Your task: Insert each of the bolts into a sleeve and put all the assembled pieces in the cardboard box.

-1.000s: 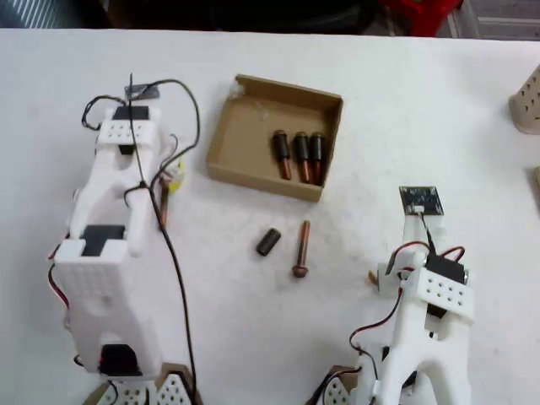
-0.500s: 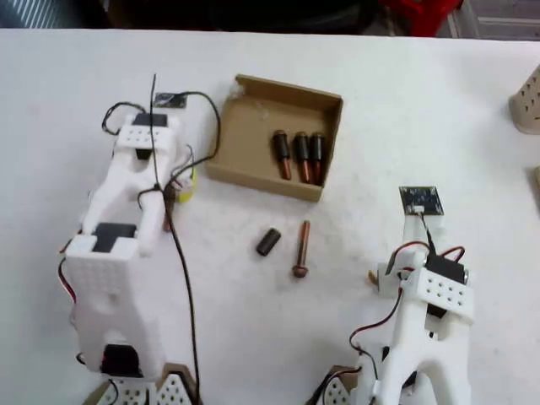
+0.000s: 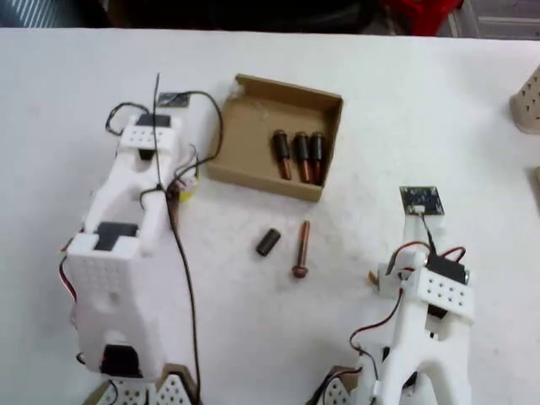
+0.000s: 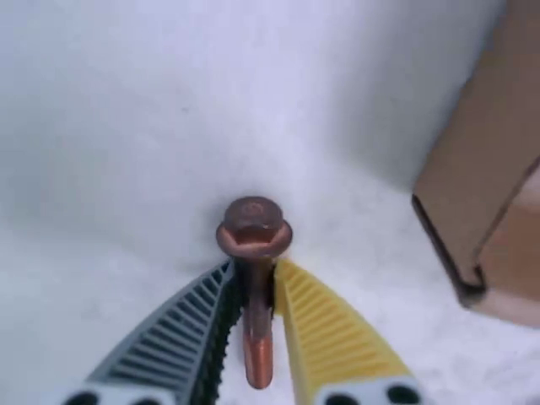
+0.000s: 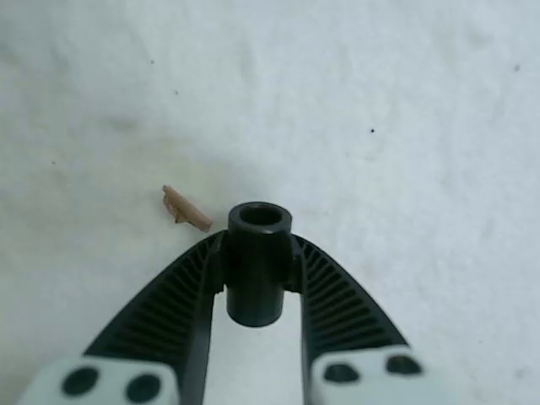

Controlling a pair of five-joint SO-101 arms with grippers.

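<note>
Bolts: five counted.
- Held bolt [image 4: 253, 226]: pinched by its shank in the left gripper [image 4: 253, 274], head outward, above the table [image 3: 422, 101], just beside the near left corner of the cardboard box [image 3: 253, 179].
- Loose bolt [image 3: 301, 249]: lies on the table in front of the box, near the loose sleeve [image 3: 268, 242] but not touching it.
- Assembled pieces [image 3: 300, 156]: three, side by side inside the box at its right end.

Sleeves, unmated: two.
- Held sleeve [image 5: 257, 278]: clamped in the right gripper [image 5: 256, 246], bore open and facing away from the wrist, low over the table. A small brown scrap [image 5: 186, 209] lies close by.

Change noted: over the last second the left arm has edged slightly rightward with its bolt, close beside the box's left edge.

No change: right arm, loose pair and box contents all sit as before.

Assessment: held bolt and held sleeve are well apart; the shift likely starts bringing them together. Two insertions remain.
</note>
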